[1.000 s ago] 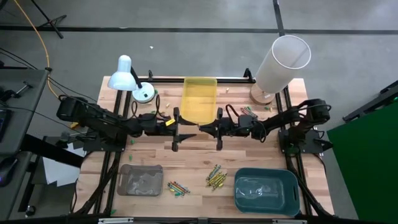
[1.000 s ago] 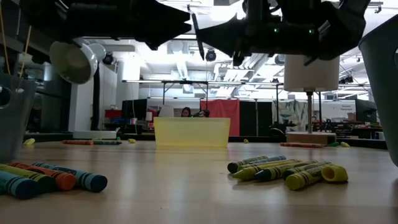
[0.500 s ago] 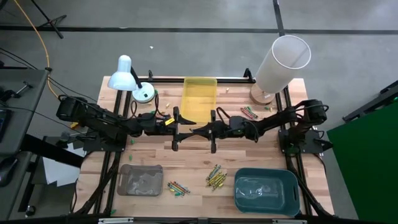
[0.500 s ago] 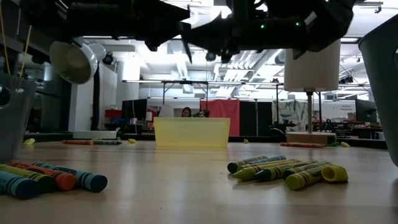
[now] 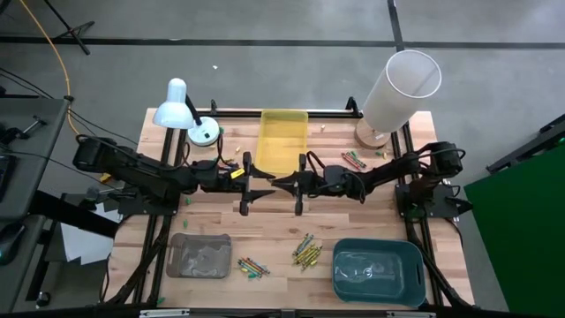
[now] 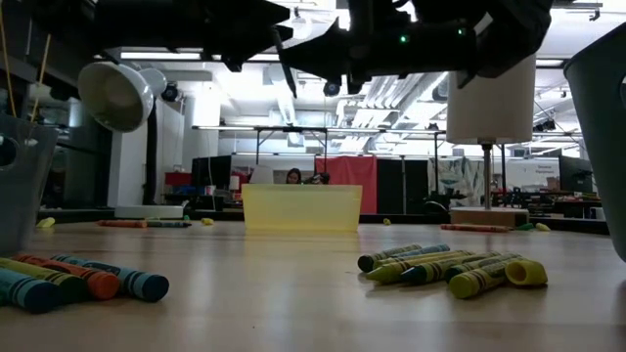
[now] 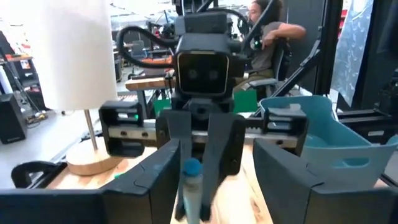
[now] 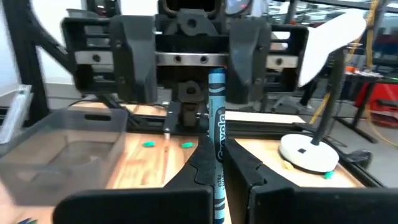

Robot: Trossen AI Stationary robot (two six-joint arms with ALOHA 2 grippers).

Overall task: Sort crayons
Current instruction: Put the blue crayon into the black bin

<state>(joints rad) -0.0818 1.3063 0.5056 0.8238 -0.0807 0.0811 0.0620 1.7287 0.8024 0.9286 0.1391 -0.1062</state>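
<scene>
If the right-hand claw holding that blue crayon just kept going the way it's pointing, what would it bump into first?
Most likely the left gripper: it faces the right gripper head-on with its fingers spread, so the blue crayon would probably slide between them. Exact depth is hard to judge.

Right pincer (image 5: 284,183) holds crayon (image 8: 217,134) between left pincer (image 5: 250,184) fingers.

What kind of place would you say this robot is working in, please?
Probably a robotics lab or workshop. The wooden table sits on a bare concrete floor, the low view shows an open hall with exposed ceiling ducts and more workbenches behind, and a person sits among equipment.
</scene>
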